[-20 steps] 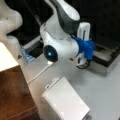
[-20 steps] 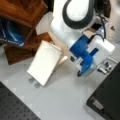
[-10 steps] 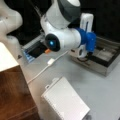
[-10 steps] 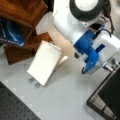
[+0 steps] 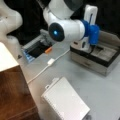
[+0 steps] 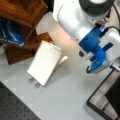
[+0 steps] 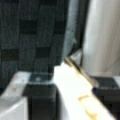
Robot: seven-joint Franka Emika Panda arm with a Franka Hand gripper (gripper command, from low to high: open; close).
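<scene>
1. Hanging over the black tray at the desk's far right edge in a front view, my pincer sits at the end of the blue wrist piece, high above the desk. I cannot tell from here whether its fingers are apart or together. A white box lies flat near the desk's front edge, well apart from my pincer. A white cable runs across the middle of the desk, and a small orange piece lies by the open bin at the far left edge.

2. In a front view from the opposite side, the blue wrist piece hangs just beside the tray's corner at the desk's lower right. My pincer's tips are hidden here. The white box lies tilted by the wooden shelf at the desk's upper left, with a blue thing tucked inside the shelf.

3. In the wrist view, a pale cream thing with a tan edge fills the lower middle, close to the camera; what it is I cannot tell. A dark woven surface shows above it, at the upper left.
</scene>
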